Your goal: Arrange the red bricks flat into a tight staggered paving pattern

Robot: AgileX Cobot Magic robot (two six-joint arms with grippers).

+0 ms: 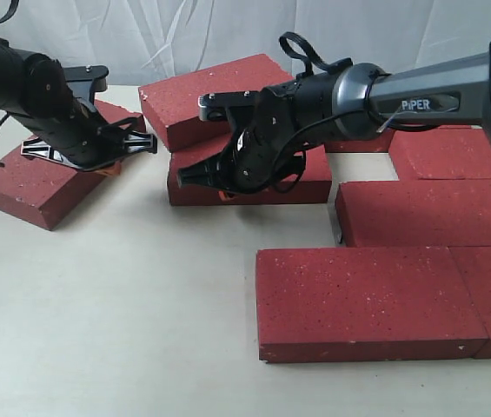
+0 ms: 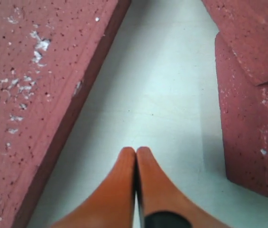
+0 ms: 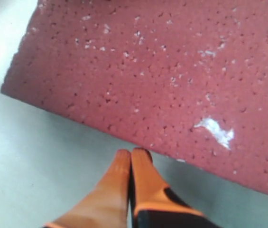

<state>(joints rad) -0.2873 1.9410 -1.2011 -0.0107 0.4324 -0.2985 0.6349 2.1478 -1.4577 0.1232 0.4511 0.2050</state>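
Red bricks (image 1: 367, 295) like these look heavy, rigid and gritty, so I judge they will not slip on rubber pads, but they will drag on the table (image 1: 123, 339) and may chip if dropped. Their broad faces probably exceed what the jaws can span, so the thin edge looks the better place to hold, or a long side can be pushed to slide a brick flat. Several already lie flat in staggered rows at the right. A loose brick (image 1: 28, 187) sits at the far left, and in the middle a tilted brick (image 1: 193, 95) rests on top of a lower brick (image 1: 315, 178). The left gripper (image 1: 145, 143) reaches over the loose brick's right end with its orange fingers pressed together on nothing, aimed down at the bare gap between that brick and the stack. The right gripper (image 1: 191, 174) stretches leftward across the lower brick's near side, angled down, its fingers likewise closed and empty. Its tips sit just beside a brick edge, though I cannot tell whether they touch it.
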